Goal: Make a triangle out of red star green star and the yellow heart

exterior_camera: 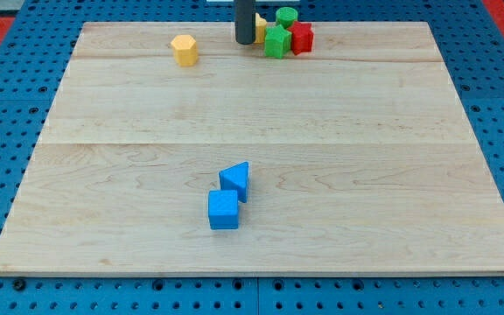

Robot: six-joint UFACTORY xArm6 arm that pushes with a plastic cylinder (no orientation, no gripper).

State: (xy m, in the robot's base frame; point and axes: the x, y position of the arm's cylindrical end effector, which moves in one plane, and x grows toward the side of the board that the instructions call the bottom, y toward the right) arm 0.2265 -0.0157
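Desk (261, 114): pale wood boards, visible grain, smooth, faint satin sheen.
Base under the desk (7, 96): blue pegboard, looks like matt plastic, dotted with holes.
Blue cube (223, 211): solid colour, smooth matt.
Blue triangle (235, 180): same finish.
Yellow block (184, 49), green star (276, 41), red star (302, 38): plain, smooth, matt.
Rod above my tip (244, 41): dark, dull, material unclear.

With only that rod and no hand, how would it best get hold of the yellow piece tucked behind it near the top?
It can only push. My tip stands on the view's left of the yellow block, which is mostly hidden and packed against the green star, red block and green cylinder. Probably best to press its exposed left face, as the right side is blocked.
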